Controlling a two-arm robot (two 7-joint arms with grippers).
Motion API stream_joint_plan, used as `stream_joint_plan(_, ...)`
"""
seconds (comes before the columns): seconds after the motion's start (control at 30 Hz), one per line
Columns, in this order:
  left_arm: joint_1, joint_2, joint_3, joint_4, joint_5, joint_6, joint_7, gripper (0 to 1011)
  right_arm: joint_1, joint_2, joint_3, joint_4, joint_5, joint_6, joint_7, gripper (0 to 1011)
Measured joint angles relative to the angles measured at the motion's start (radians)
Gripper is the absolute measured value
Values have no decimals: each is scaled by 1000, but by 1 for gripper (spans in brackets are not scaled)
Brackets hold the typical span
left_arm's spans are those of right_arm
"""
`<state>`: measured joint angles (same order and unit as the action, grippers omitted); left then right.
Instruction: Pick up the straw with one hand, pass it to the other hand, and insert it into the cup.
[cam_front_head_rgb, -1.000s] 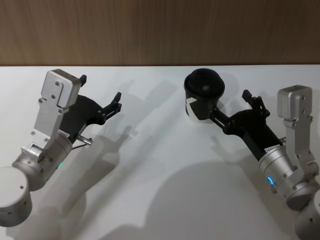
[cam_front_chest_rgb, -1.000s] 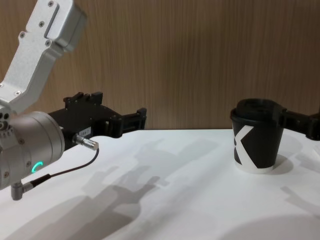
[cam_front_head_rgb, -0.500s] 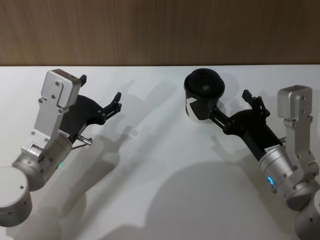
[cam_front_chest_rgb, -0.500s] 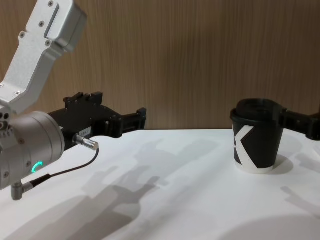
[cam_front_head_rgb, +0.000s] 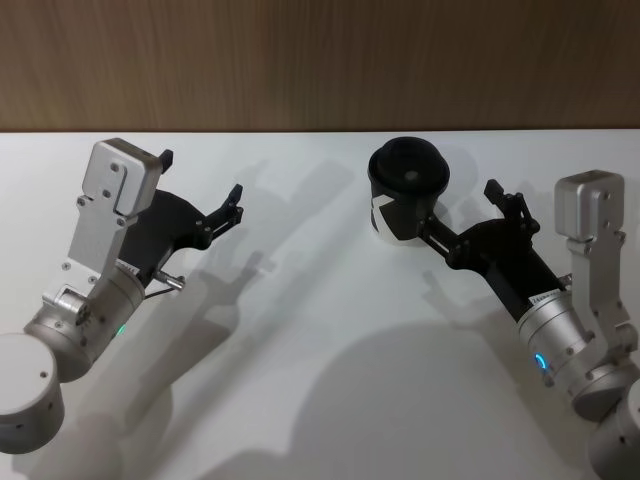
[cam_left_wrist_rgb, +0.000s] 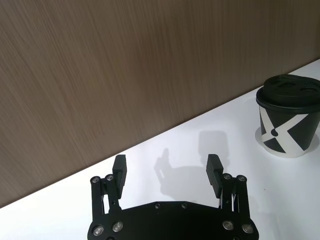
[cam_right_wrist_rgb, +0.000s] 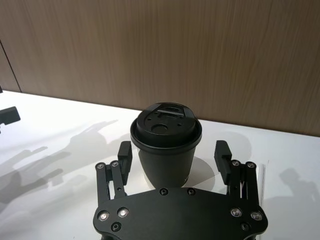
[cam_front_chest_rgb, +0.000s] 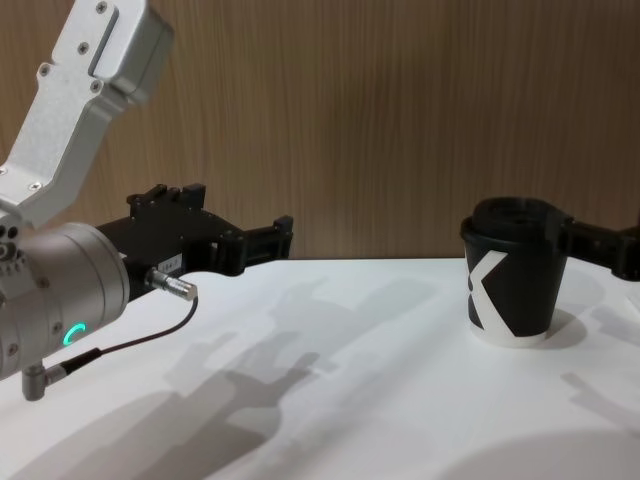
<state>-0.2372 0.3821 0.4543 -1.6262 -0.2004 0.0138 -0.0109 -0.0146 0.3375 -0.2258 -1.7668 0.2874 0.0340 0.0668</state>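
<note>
The cup (cam_front_head_rgb: 407, 190) is black with a white angular mark and a domed black lid, and it stands upright at the back right of the white table (cam_front_head_rgb: 320, 330). My right gripper (cam_front_head_rgb: 458, 212) is open just to the cup's right and points at it. In the right wrist view the cup (cam_right_wrist_rgb: 166, 150) stands just ahead of the right gripper (cam_right_wrist_rgb: 173, 148), apart from both fingers. My left gripper (cam_front_head_rgb: 202, 174) hovers open and empty at the table's left, away from the cup (cam_left_wrist_rgb: 289, 117). The straw lies on the table just right of the right gripper's fingers in the right wrist view.
A brown wood-grain wall (cam_front_head_rgb: 320, 60) runs along the table's far edge. A black cable (cam_front_chest_rgb: 130, 340) loops from the left wrist. Bare white table lies between the two arms and in front of them.
</note>
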Motion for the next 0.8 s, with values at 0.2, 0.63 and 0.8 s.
stream_joint_plan(0.2,0,0,0,0,0,0,0,1003,0,0,0,0,0,0,0,1001)
stream_joint_plan(0.63,0,0,0,0,0,0,0,1003,-13,3,16,-10,-6,30,-14,1001)
stream_joint_plan(0.8,0,0,0,0,0,0,0,1003,-25,6,28,-21,-10,57,-28,1001)
